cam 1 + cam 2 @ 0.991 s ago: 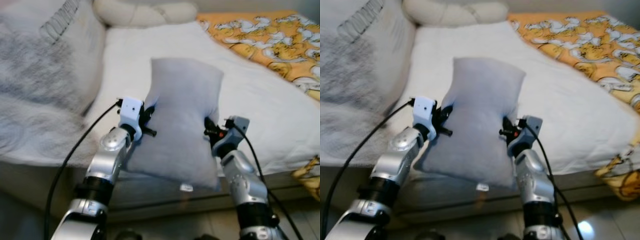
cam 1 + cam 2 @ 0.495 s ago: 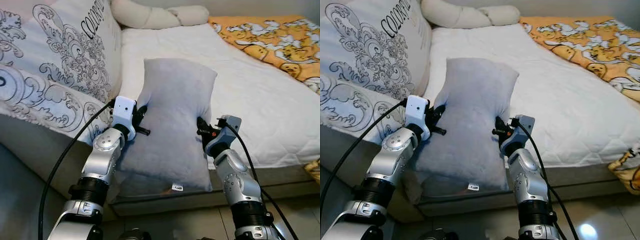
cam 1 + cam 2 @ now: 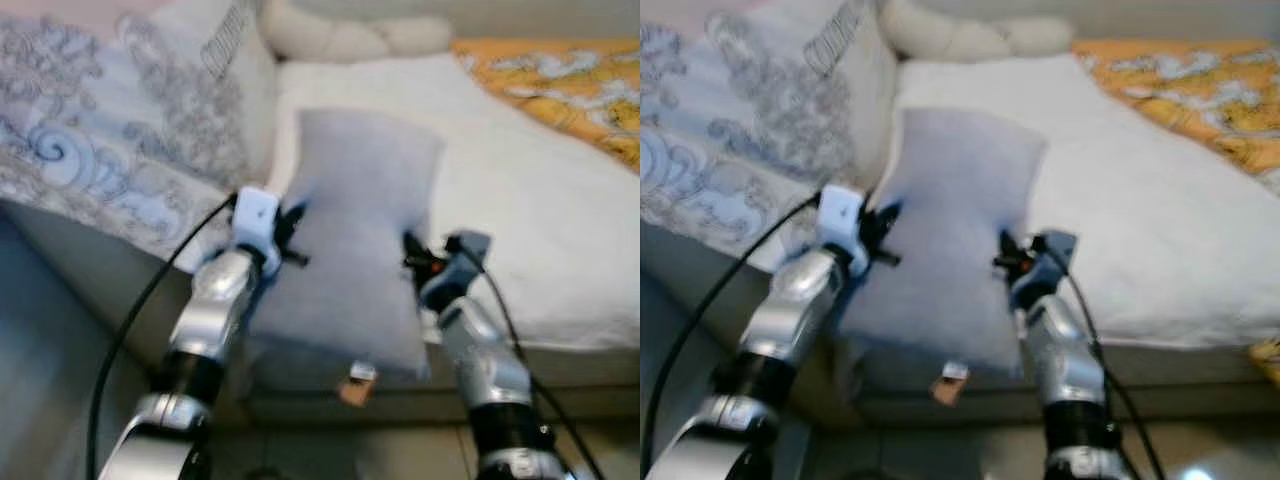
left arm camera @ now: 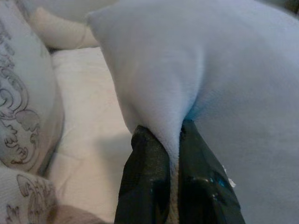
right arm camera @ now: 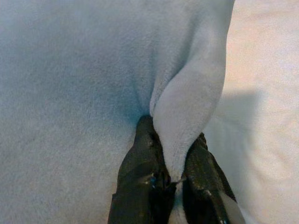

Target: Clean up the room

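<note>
A pale grey pillow [image 3: 355, 240] hangs between my two arms above the near edge of the bed, its tag [image 3: 361, 372] dangling at the bottom. My left gripper [image 3: 292, 225] is shut on the pillow's left side; the left wrist view has a fold of fabric [image 4: 173, 116] pinched between the black fingers [image 4: 145, 186]. My right gripper [image 3: 412, 255] is shut on the pillow's right side, with a fold [image 5: 187, 130] squeezed between its fingers [image 5: 140, 177]. The head views are blurred.
The white mattress [image 3: 520, 210] stretches ahead. A large patterned white cushion [image 3: 110, 160] lies on its left. A cream bolster [image 3: 350, 35] sits at the far end, and an orange patterned blanket [image 3: 570, 85] at the far right. Floor lies below the bed's front edge.
The camera has shifted and blurred, with the bed sliding slightly right in view. Both grippers keep their hold on the pillow, which stays in the same pose between them.
</note>
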Available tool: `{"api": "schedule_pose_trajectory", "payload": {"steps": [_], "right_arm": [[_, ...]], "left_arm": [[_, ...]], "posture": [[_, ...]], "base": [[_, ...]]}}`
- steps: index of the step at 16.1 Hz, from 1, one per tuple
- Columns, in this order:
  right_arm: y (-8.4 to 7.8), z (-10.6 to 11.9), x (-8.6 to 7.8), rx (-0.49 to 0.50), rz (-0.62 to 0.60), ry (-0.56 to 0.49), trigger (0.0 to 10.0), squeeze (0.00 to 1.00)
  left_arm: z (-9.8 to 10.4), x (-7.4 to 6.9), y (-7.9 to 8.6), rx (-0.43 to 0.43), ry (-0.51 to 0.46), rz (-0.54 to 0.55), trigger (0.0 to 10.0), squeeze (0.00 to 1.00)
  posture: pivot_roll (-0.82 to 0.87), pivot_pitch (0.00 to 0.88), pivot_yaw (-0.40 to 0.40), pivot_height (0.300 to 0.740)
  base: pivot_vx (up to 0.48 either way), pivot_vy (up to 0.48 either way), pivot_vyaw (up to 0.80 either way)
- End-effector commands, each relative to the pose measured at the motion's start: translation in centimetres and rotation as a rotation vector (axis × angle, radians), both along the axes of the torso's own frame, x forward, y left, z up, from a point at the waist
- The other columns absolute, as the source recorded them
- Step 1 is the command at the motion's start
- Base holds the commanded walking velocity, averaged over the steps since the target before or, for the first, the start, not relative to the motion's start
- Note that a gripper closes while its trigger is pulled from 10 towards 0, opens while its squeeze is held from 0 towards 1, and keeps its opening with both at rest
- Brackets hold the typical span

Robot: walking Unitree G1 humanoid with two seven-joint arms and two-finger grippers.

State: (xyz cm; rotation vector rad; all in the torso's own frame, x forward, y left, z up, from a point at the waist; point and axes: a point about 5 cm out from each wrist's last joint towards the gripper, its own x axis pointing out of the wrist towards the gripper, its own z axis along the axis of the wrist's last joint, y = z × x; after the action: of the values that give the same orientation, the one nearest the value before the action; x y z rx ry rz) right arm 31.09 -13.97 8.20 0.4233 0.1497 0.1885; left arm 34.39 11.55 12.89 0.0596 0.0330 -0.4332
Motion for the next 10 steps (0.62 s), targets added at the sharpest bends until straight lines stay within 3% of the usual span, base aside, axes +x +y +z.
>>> {"api": "schedule_pose_trajectory", "payload": {"steps": [1, 8, 10], "right_arm": [[0.07, 0.7, 0.33, -0.005, -0.006, -0.03, 10.0, 0.0], [0.28, 0.77, 0.4, -0.036, 0.031, -0.038, 10.0, 0.0], [0.68, 0.8, 0.38, -0.06, 0.06, -0.041, 10.0, 0.0]], "left_arm": [[0.7, 0.25, 0.46, -0.007, -0.031, 0.017, 10.0, 0.0], [0.77, 0.33, 0.37, -0.008, -0.036, 0.013, 10.0, 0.0], [0.82, 0.38, 0.49, -0.007, -0.037, 0.018, 10.0, 0.0]], "posture": [[-0.02, 0.0, 0.035, 0.74], [-0.02, 0.0, 0.035, 0.74], [-0.02, 0.0, 0.034, 0.74]], "base": [[0.371, 0.0, 0.0], [0.371, 0.0, 0.0], [0.373, 0.0, 0.8]]}}
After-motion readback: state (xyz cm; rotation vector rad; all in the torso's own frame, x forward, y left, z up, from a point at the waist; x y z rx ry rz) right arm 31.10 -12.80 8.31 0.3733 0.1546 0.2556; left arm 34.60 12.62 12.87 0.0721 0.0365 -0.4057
